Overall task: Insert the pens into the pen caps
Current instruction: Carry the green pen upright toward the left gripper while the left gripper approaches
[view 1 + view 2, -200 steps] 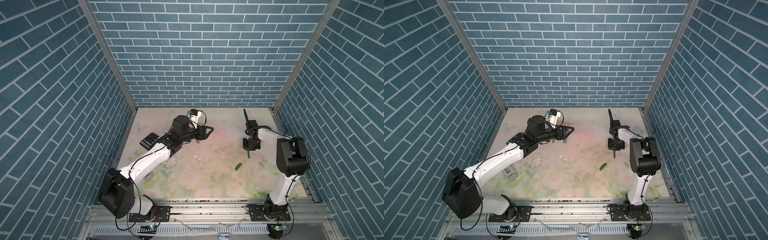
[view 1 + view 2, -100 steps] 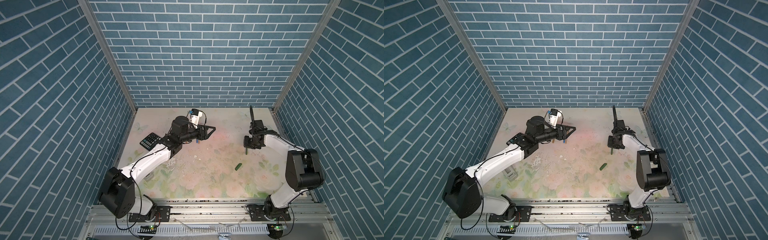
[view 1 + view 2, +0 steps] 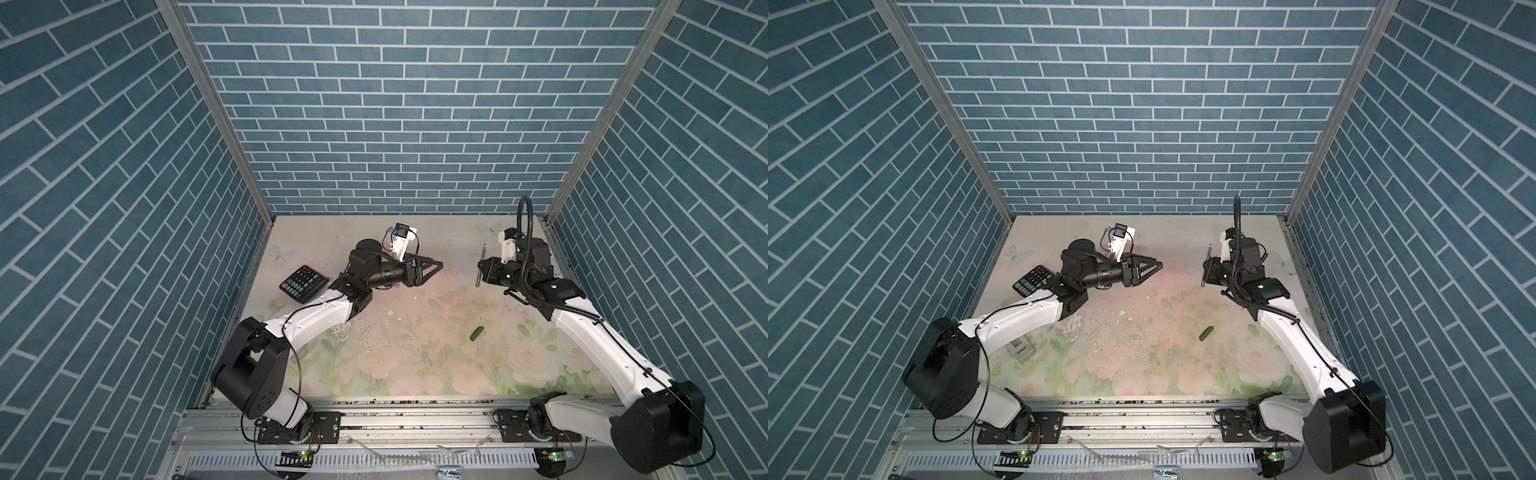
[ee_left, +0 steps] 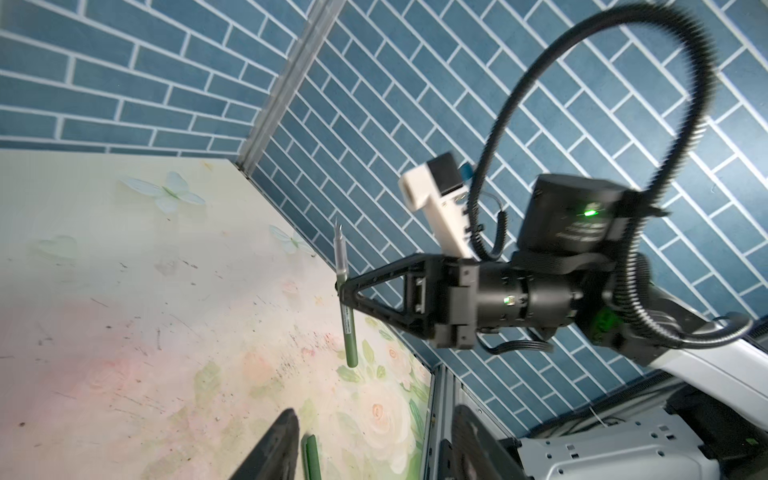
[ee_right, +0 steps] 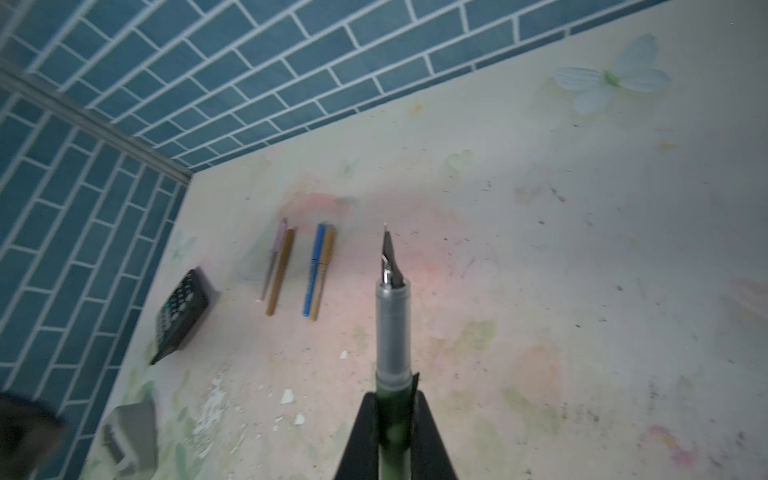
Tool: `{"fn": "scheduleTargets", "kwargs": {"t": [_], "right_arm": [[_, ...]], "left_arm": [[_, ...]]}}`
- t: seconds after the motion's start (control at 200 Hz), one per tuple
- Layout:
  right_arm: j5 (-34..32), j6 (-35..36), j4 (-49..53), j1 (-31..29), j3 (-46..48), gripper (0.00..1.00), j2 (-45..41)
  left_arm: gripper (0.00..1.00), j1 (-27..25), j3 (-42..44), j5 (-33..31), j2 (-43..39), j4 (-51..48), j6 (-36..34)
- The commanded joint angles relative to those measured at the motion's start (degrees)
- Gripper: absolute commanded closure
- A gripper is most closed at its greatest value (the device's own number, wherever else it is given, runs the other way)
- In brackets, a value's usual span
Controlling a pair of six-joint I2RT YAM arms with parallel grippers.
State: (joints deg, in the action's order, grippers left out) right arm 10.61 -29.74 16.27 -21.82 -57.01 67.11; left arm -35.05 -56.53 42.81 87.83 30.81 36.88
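Observation:
My right gripper (image 5: 392, 395) is shut on the dark green pen (image 5: 392, 324), whose grey section and nib stick out past the fingers. In both top views that pen (image 3: 481, 270) (image 3: 1205, 268) stands nearly upright above the back right of the table. The dark green pen cap (image 3: 477, 333) (image 3: 1207, 333) lies on the table nearer the front. My left gripper (image 4: 376, 415) is open and empty, and the cap (image 4: 311, 457) shows on the table beyond one finger. It hovers mid-table (image 3: 440, 264), facing the right gripper (image 4: 345, 291). A pink pen (image 5: 274, 259), two gold pens (image 5: 280, 276) (image 5: 323, 274) and a blue pen (image 5: 313, 270) lie side by side.
A black calculator (image 3: 303, 284) (image 3: 1034, 280) lies at the back left by the wall. A grey block (image 3: 1022, 349) sits under the left arm. Brick walls close in the table on three sides, and a metal rail (image 3: 395, 411) runs along the front.
The right arm's elbow has swung out to the right, and its gripper with the green pen has shifted back. The left gripper has edged to the right.

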Motion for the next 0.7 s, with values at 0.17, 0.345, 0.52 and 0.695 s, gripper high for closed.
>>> {"fn": "scheduleTargets", "kwargs": {"t": [0.17, 0.345, 0.52, 0.695], "right_arm": [[1.49, -10.39, -8.77, -8.92, 0.49, 0.96, -5.7], [0.76, -10.69, -8.63, -11.8, -0.11, 0.96, -6.08], [0.25, -10.83, -9.28, -12.97, 0.13, 0.96, -5.42], [0.81, -11.71, -11.12, -13.64, 0.44, 0.96, -4.4]], "left_arm": [[0.47, -4.55, -0.6, 2.85, 1.03, 0.34, -3.89], [0.52, -5.43, 0.29, 1.31, -0.21, 0.17, -5.52], [0.58, -5.56, 0.25, 1.49, 0.14, 0.6, -5.23], [0.64, -5.82, 0.15, 1.4, 0.45, 0.26, -5.24]]}}
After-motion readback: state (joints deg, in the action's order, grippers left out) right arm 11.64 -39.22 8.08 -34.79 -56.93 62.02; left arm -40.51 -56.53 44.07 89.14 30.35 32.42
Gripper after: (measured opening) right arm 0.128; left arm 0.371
